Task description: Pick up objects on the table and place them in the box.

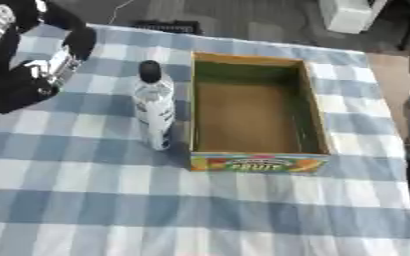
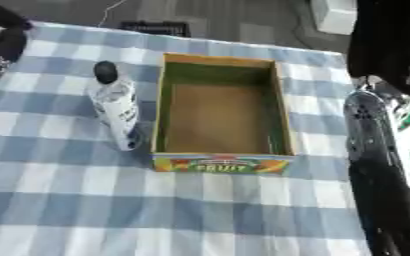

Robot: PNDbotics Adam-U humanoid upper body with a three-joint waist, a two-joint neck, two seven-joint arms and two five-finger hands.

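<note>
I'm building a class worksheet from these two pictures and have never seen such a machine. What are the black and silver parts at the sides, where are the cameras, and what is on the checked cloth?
Both pictures come from the two eyes of one camera in a humanoid robot's head, looking down at the same moment. The black and silver parts are its arms: the left arm enters top left, the right arm at the right edge. I cannot make out the fingers of either hand, and neither touches anything. On the blue checked tablecloth stand a clear bottle with a dark cap and, right beside it, an open, empty cardboard box marked FRUIT.
</note>
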